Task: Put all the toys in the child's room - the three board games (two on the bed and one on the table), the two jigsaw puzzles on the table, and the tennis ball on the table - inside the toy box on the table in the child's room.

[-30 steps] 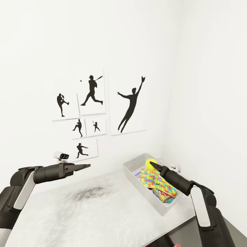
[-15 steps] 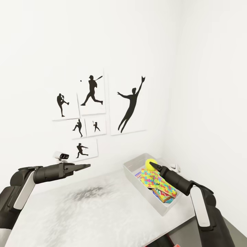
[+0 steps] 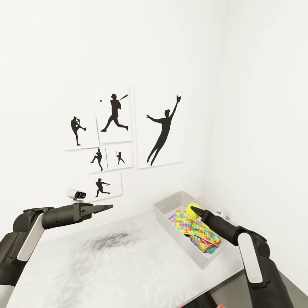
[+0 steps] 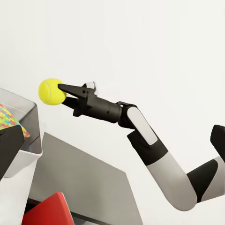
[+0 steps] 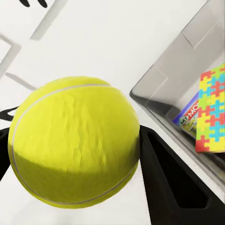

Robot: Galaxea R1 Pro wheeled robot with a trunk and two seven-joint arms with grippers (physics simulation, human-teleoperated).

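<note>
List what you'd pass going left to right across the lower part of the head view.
Black left gripper held above the table → pale grey-white plastic toy box → yellow tennis ball in the black right gripper → right arm's white forearm panel.

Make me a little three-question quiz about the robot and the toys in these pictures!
1. True or false: the right gripper holds the tennis ball.
2. Which toys lie on top inside the toy box? A) jigsaw puzzles B) teddy bears
3. Fill in: the left gripper holds ____.

Key: 1 true; 2 A; 3 nothing.
</note>
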